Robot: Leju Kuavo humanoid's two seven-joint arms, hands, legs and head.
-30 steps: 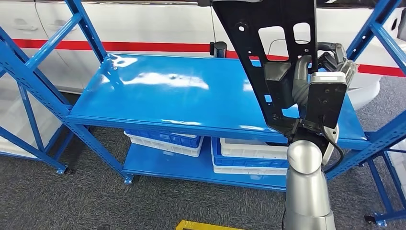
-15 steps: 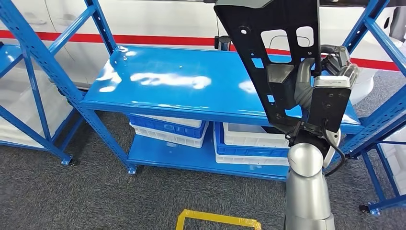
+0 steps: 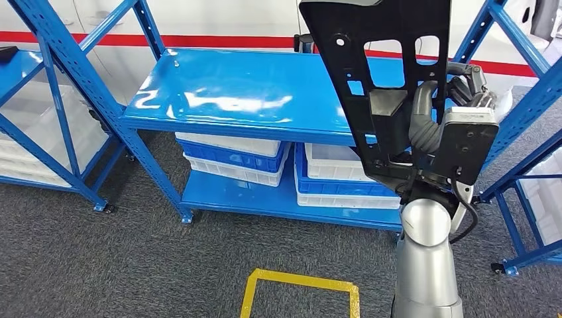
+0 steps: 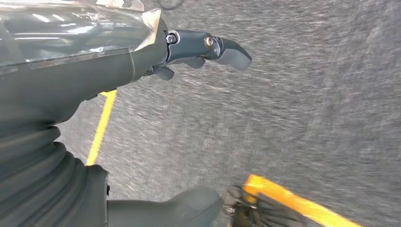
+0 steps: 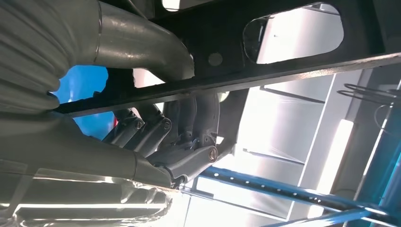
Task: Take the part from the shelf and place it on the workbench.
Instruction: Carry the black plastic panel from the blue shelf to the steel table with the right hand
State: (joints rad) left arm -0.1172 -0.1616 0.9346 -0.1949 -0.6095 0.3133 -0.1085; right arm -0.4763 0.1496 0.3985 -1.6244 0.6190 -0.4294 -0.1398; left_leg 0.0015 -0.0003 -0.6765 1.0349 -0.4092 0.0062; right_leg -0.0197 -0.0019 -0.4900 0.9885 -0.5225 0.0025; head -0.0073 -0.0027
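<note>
Part (image 3: 378,73) clamped in right hand (image 3: 431,126) fingers; left hand (image 4: 142,61) fingers apart; crates (image 3: 232,159) under shelf (image 3: 232,93).

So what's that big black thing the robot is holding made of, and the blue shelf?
The black part looks like matte moulded plastic, though painted metal is possible: dull, with cut-out holes. The blue shelf looks like glossy painted metal: it mirrors the lights.

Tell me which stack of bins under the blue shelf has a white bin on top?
Both: the left stack's top bin is white, with a blue one beneath. The right stack, nearer the robot hand holding the black part, shows white over blue.
</note>
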